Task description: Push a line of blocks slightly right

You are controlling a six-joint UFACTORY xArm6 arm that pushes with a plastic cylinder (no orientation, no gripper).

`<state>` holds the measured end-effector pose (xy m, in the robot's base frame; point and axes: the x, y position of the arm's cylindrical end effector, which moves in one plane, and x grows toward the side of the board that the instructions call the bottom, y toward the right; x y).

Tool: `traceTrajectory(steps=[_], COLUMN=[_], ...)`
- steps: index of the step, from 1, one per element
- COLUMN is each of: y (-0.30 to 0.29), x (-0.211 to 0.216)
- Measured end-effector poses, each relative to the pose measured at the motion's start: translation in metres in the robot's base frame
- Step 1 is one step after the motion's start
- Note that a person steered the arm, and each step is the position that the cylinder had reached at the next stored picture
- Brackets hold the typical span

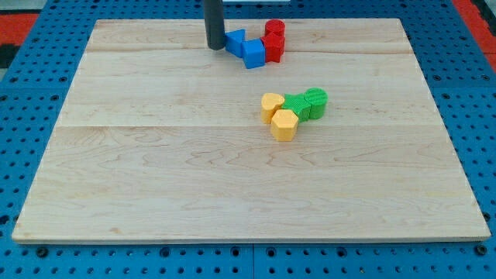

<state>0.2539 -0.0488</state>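
Observation:
My tip rests on the wooden board near the view's top, touching or just left of a blue block. A second blue cube sits right of and below it. A red block and a red cylinder stand just right of the blue ones, forming a tight row. Lower, near the middle, a yellow heart-like block, a yellow hexagonal block, a green block and a green cylinder cluster together.
The board lies on a blue perforated table. A red area shows at the view's top left corner.

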Motion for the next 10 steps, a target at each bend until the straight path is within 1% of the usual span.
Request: traceTrajectory(steps=[2, 3, 5, 6, 7, 9, 10], y=[0.048, 0.045, -0.02, -0.045, -0.052, -0.036, -0.038], x=[-0.008, -0.022, -0.027, -0.011, 0.018, 0.057, 0.077])
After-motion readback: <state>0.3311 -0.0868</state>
